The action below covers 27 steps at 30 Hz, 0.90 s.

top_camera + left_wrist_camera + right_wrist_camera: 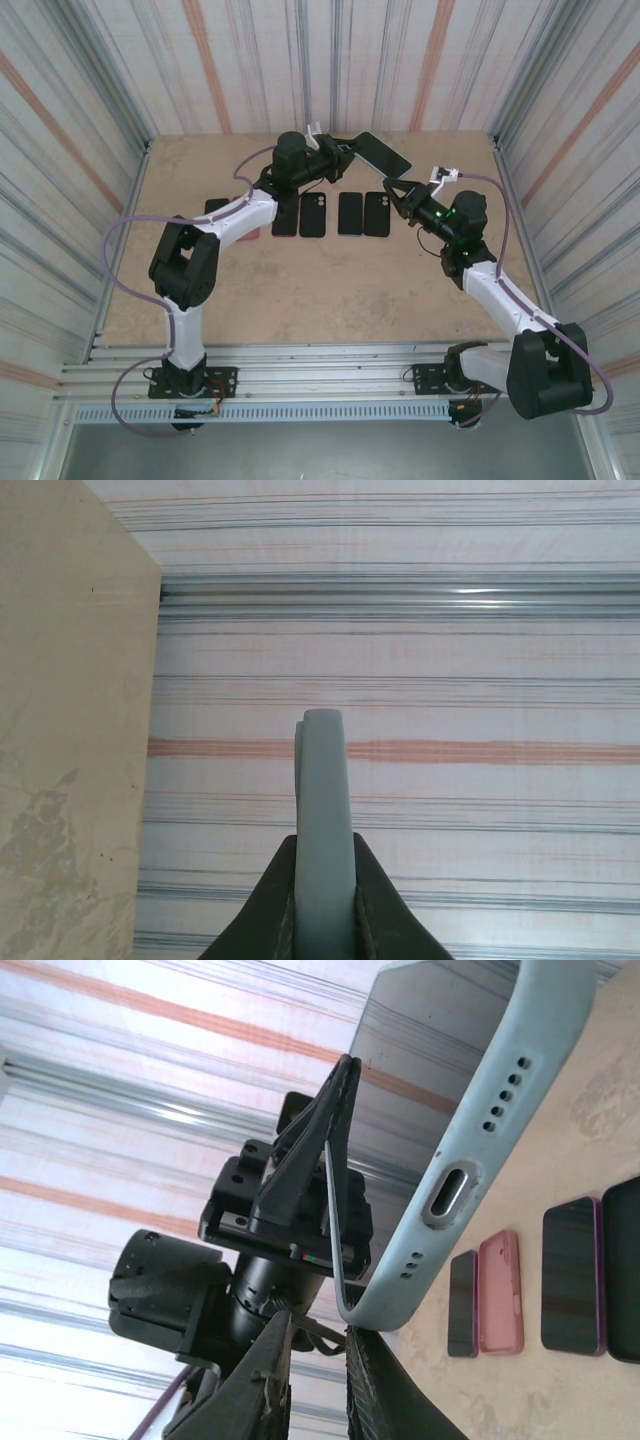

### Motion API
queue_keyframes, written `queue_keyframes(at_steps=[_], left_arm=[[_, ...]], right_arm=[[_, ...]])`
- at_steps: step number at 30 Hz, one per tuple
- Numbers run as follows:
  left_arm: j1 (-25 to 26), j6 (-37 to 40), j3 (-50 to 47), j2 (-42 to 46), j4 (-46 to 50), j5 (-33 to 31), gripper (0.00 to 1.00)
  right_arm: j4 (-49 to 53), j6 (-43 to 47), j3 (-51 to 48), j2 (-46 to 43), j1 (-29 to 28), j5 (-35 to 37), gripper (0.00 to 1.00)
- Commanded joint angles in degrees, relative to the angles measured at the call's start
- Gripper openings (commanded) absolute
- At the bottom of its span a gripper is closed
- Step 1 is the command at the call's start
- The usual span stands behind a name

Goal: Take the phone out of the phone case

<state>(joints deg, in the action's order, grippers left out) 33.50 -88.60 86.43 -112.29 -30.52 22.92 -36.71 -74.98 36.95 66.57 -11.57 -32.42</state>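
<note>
Phone (382,152): one, in its case, held in the air over the back middle of the table (330,290), between the two grippers.
Long axis: in the top view it runs from back-left to front-right, dark face up.
Port end: points front-right at the right gripper; the charging port (447,1198) faces the right wrist camera.
Case (480,1160): one, pale blue-grey, wrapped around the phone.
Left gripper (348,150): clenched on the case at its far end; the left wrist view shows the case edge-on between the fingers.
Right gripper (397,188): one finger on each side of the case's near corner; I cannot tell if it grips.
Flat phones (314,215): three dark ones in a row with two black cases on the table.
Pink case (500,1290): one, lying in that row.
</note>
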Motion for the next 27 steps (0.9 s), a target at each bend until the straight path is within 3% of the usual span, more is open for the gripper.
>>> queue_keyframes(at_steps=[1, 18, 27], left_arm=[[0.7, -3.0, 0.4, 3.8, -6.3, 1.0, 0.04], [0.8, -6.2, 0.3, 3.7, -8.2, 0.7, 0.03], [0.7, -11.1, -0.9, 3.3, -9.4, -0.6, 0.01]], right_arm=[[-4.2, -2.1, -0.2, 1.1, 0.1, 1.2, 0.19], [-11.2, -4.6, 0.8, 6.2, 1.5, -0.6, 0.15], [-9.6, -0.2, 1.5, 5.8, 1.4, -3.6, 0.16]])
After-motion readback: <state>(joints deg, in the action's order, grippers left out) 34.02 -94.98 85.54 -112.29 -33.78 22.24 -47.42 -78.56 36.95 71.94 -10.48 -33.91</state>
